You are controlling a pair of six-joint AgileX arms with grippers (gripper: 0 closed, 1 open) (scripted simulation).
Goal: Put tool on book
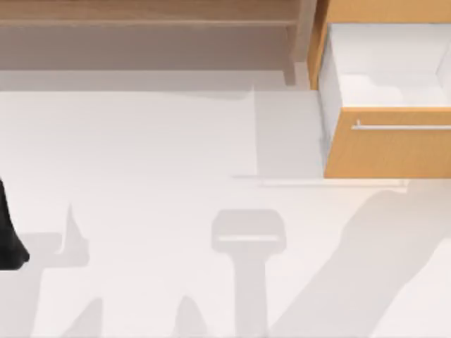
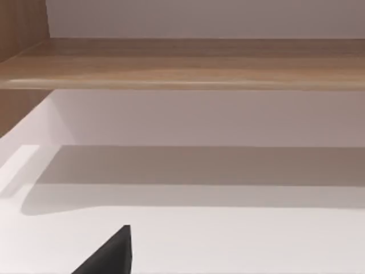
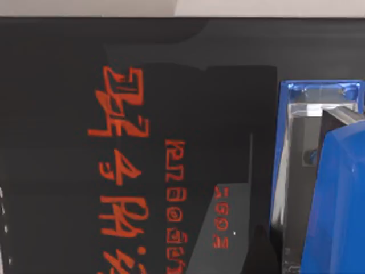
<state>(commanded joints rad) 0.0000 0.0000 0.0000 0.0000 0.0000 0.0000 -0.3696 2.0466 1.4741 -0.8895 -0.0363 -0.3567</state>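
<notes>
Worktop (image 1: pixel 141 155) filled most of the top view, pale and crossed by soft shadows, with a wooden shelf (image 1: pixel 148 14) along its far edge and an open wooden drawer (image 1: pixel 387 144) with a metal handle at the far right. A dark part of my left arm (image 1: pixel 8 239) sat at the left edge, parked low over the surface. A broad arm-shaped shadow ran in from the lower right toward the drawer.

From the left wrist view, the same shelf (image 2: pixel 182 63) stretched across above the white surface, and a dark wedge (image 2: pixel 108 254) of the left arm's own hardware poked in at the lower edge. Whether that gripper was open or closed, I could not tell.

From the right wrist view, the camera looked close onto the book (image 3: pixel 114 114), its cover black with orange-red lettering. The tool (image 3: pixel 319 171), bright blue with a dark grey and clear section, lay against the cover along one side. Whether the right gripper had hold of it, or how wide it stood, I could not tell.

Judging from this, the placing step was at or near its end. To do it well, the tool should rest flat and fully inside the cover's edge before the grip lets go, and the arm should then lift straight away without dragging it.
</notes>
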